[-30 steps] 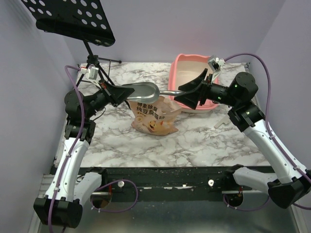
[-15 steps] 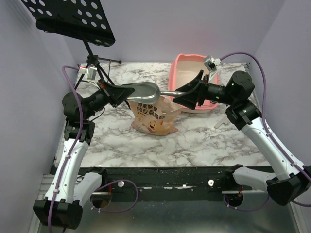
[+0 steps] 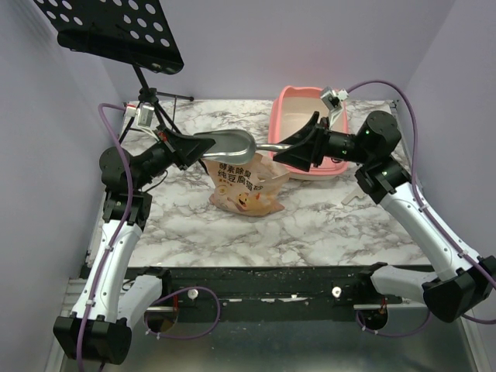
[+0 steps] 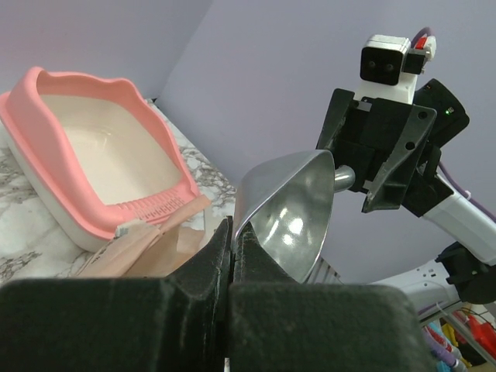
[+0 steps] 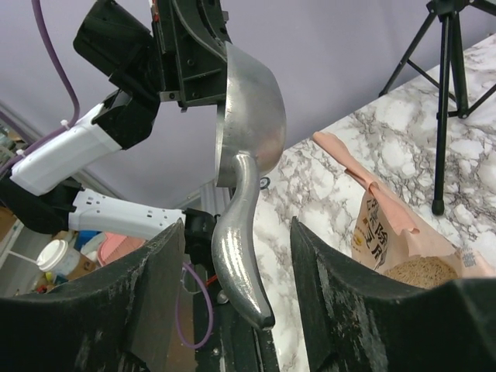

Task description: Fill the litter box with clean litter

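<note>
Above bag point(image 3: 244, 190), scoop point(image 3: 229, 143) in left gripper point(image 3: 190, 149)

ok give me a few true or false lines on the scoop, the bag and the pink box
1. The left gripper is shut on the rim of the metal scoop. True.
2. The scoop's bowl is full of litter. False: the bowl is bare and shiny.
3. The right gripper is open, with a finger on each side of the scoop's handle. True.
4. The litter box holds a pile of litter. False: its pale inside is bare.
5. The bag lies inside the litter box. False: it lies on the table, beside the box.
</note>
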Action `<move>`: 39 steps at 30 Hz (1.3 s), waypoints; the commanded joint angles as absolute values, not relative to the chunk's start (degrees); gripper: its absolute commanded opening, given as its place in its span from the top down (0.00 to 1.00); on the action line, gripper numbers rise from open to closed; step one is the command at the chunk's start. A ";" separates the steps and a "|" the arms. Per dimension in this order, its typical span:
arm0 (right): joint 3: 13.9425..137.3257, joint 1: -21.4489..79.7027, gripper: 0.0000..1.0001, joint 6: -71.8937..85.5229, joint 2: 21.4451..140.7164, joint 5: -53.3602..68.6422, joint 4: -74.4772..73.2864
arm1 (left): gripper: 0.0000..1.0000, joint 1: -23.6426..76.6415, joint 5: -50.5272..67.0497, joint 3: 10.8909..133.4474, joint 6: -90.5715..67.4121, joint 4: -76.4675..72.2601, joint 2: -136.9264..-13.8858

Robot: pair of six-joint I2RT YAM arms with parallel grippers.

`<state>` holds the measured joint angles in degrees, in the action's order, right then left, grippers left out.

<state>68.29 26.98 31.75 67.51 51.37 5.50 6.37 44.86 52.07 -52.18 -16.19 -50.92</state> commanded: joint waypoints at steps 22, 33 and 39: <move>69.43 28.65 0.52 36.38 69.70 54.58 12.57 | 1.00 6.15 46.14 51.94 -53.88 -21.01 -50.80; 69.96 29.27 0.57 37.53 70.22 54.76 14.15 | 1.00 6.24 45.88 51.33 -53.88 -21.27 -50.54; 70.84 29.53 0.68 37.00 70.75 54.49 13.36 | 1.00 6.24 46.23 51.59 -53.79 -21.27 -50.71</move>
<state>68.53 28.82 36.64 70.41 53.21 12.32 6.37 45.32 51.51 -53.43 -18.61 -50.98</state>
